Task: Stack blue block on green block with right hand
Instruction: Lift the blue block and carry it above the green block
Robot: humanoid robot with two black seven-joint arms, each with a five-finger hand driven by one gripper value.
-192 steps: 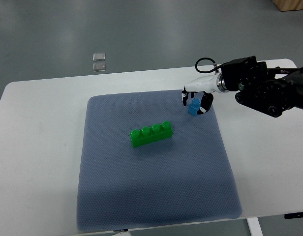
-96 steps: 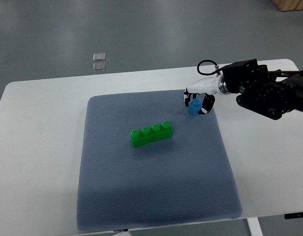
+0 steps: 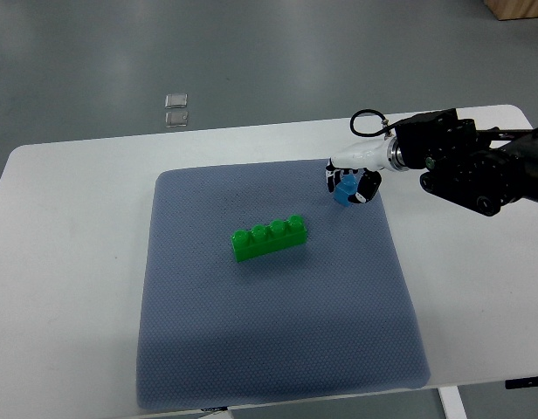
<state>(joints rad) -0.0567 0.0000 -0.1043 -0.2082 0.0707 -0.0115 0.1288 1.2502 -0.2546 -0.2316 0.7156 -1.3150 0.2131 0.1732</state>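
Observation:
A long green block (image 3: 270, 237) with a row of studs lies near the middle of the blue-grey mat (image 3: 278, 349). My right hand (image 3: 348, 182) hangs over the mat's far right corner, its fingers shut on a small blue block (image 3: 344, 189). The blue block is held up and to the right of the green one, well apart from it. The black right arm (image 3: 470, 161) reaches in from the right edge. My left arm does not show.
The mat lies on a white table (image 3: 68, 262). Two small clear squares (image 3: 175, 109) sit on the grey floor beyond the table's far edge. A wooden corner (image 3: 518, 9) shows at the top right.
The right hand has barely moved. The green block has not moved.

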